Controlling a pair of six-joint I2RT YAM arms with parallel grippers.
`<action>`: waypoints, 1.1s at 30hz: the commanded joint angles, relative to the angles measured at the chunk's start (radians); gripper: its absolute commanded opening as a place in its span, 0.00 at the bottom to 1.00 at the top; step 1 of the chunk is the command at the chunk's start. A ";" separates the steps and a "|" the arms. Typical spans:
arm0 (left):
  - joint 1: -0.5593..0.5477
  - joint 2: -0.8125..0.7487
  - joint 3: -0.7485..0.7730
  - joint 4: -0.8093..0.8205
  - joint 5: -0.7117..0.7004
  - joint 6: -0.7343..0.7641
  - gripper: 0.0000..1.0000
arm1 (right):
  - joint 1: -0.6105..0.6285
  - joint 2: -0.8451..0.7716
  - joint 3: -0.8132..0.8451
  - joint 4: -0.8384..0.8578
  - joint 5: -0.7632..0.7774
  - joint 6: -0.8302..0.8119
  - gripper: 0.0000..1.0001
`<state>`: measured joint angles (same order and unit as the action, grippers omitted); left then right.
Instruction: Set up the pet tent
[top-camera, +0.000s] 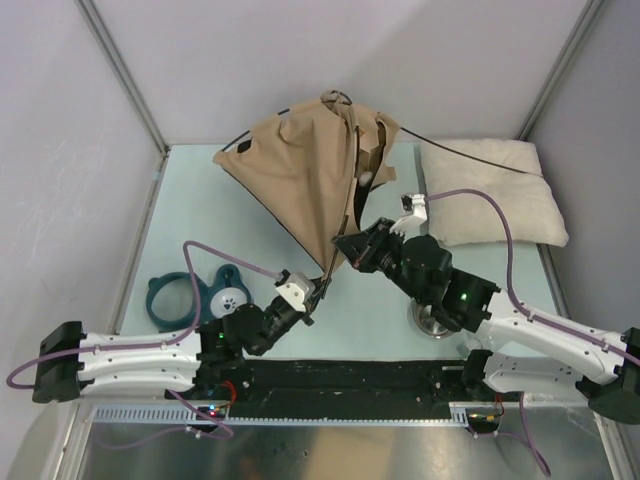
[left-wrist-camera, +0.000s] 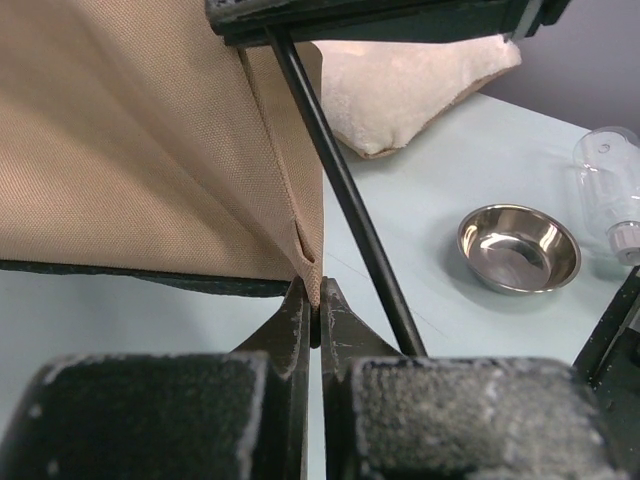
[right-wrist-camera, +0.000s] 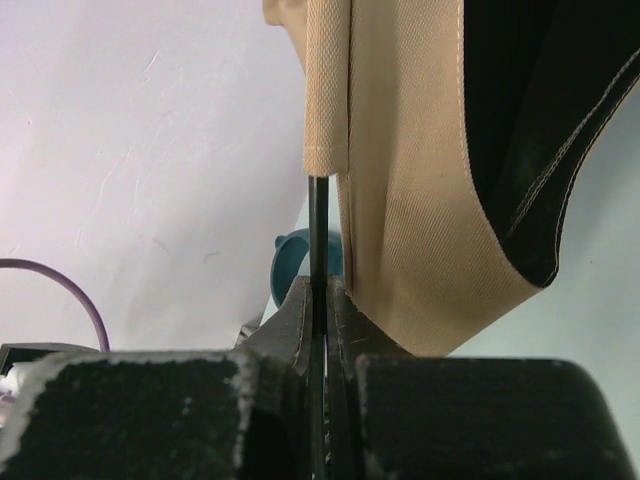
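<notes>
Tent (top-camera: 300, 180) heaped at far centre of table (top-camera: 190, 225)

Cream pillow (top-camera: 490, 190) just right of it. Left gripper (left-wrist-camera: 312, 300) pressed together on near tan corner. Right gripper (right-wrist-camera: 318, 295) pinching thin black pole (right-wrist-camera: 317, 230) below its fabric sleeve.

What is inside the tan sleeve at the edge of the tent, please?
A thin black pole enters the sleeve of the tent from below, gripped by the right pincer. How far it reaches inside is hidden by fabric.
</notes>
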<state>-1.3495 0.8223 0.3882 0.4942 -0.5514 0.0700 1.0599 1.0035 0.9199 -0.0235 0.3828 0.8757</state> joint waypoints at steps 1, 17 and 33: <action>-0.077 -0.002 -0.028 -0.091 0.129 -0.060 0.00 | -0.079 0.011 0.076 0.194 0.254 -0.051 0.00; -0.108 0.004 -0.048 -0.103 0.078 -0.094 0.00 | -0.135 0.061 0.117 0.204 0.277 -0.027 0.00; -0.110 -0.003 -0.049 -0.104 0.046 -0.092 0.00 | -0.108 0.104 0.128 0.160 0.287 0.025 0.00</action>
<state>-1.3857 0.8200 0.3721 0.4805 -0.6292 0.0402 1.0050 1.1027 0.9768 -0.0025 0.4114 0.8879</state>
